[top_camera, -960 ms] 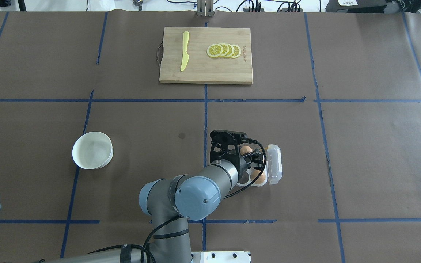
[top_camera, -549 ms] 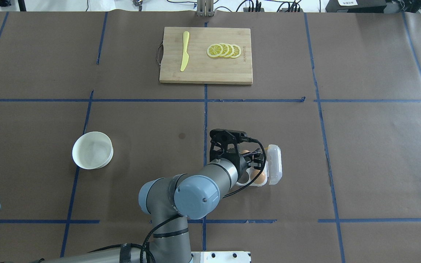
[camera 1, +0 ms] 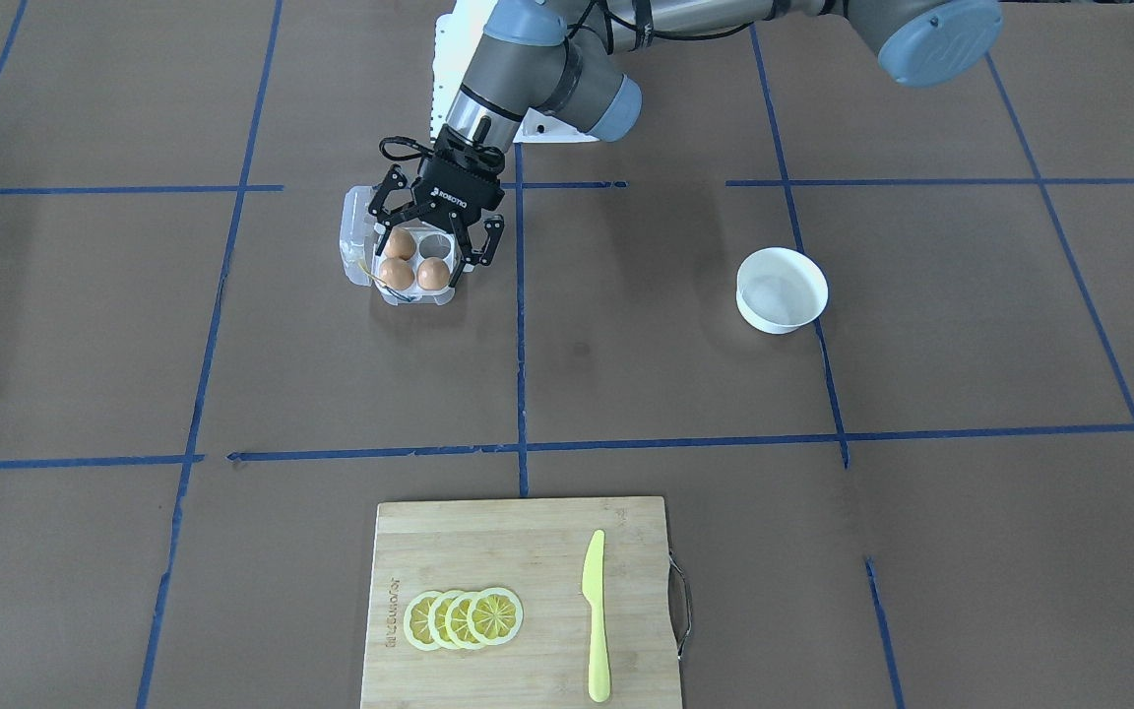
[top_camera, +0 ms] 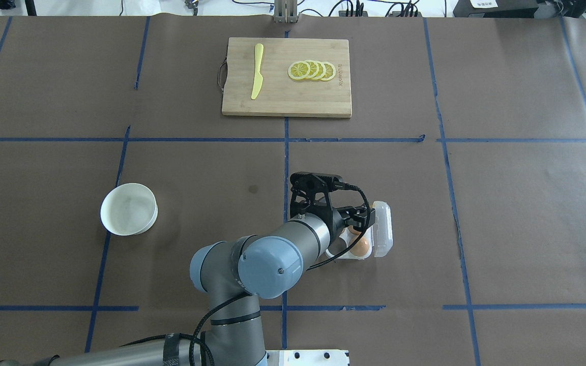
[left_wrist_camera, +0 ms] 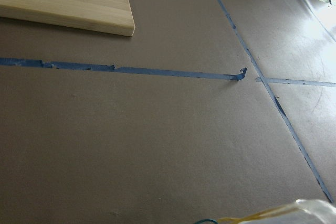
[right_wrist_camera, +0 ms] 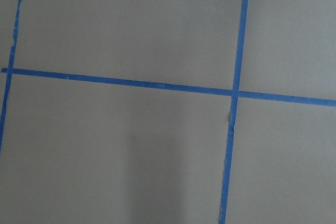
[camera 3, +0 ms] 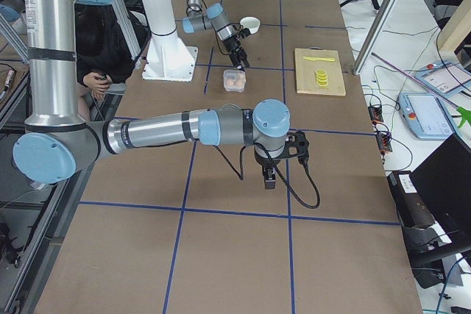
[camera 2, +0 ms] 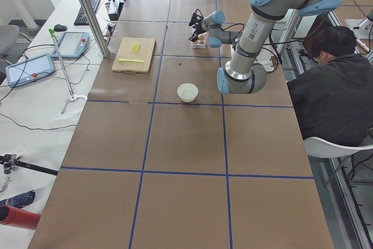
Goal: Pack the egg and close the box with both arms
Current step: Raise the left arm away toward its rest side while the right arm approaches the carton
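The left gripper (camera 1: 432, 236) hangs over the box (camera 1: 355, 241), claw wide and empty; three eggs (camera 1: 432, 273) sit inside. For the right gripper (camera 3: 270, 180), far from the box, I cannot tell.

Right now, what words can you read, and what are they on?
"ROBOTIQ": white letters on the left gripper.
Engraved mark on the board, at its edge by the lemon slices: too small to read.
No other text can be read in these views.

The brown table (top_camera: 501, 203) has blue lines (top_camera: 364, 139). On it sit a white bowl (top_camera: 128, 209), a wooden board (top_camera: 293, 99) and the clear box (top_camera: 382, 229).
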